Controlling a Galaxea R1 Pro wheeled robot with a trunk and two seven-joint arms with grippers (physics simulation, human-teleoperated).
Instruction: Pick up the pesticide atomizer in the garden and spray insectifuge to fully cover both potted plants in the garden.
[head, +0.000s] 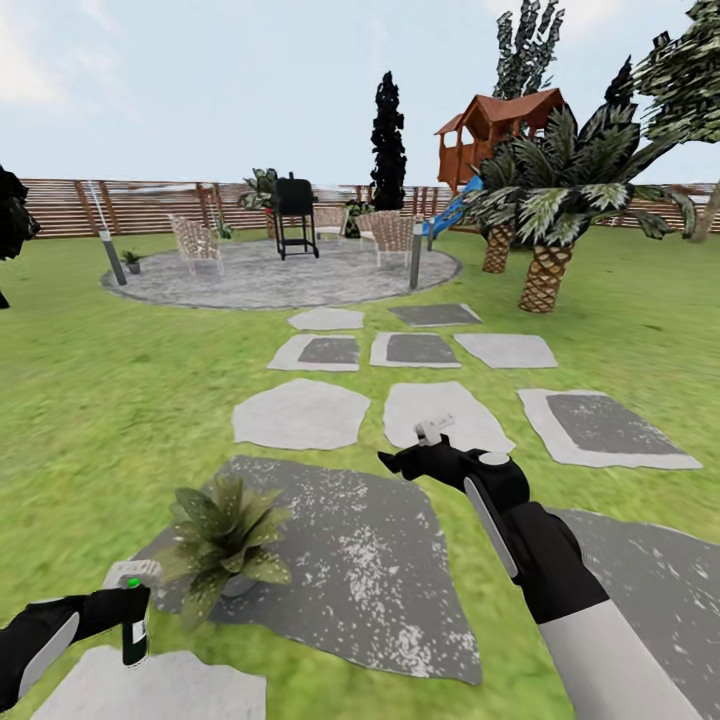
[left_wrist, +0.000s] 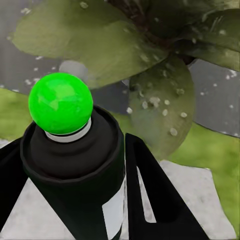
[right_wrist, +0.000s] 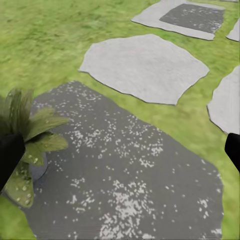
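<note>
A: How is the pesticide atomizer (head: 134, 626) held?
B: It is gripped upright by the left gripper (head: 128, 592), green tip upward, beside the speckled potted plant (head: 222, 537).
A: And the right gripper (head: 418, 450)?
B: Nothing is held; its fingers are spread.

No text, brand or number can be read anywhere. The pesticide atomizer (left_wrist: 75, 175) carries a white label band. It is blank.

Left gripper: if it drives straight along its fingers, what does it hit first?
Most likely the speckled potted plant. The left gripper, shut on the pesticide atomizer, points at its leaves in the left wrist view, with nothing between. How far off the leaves are is unclear; in the head view the plant sits just beyond the atomizer.
</note>
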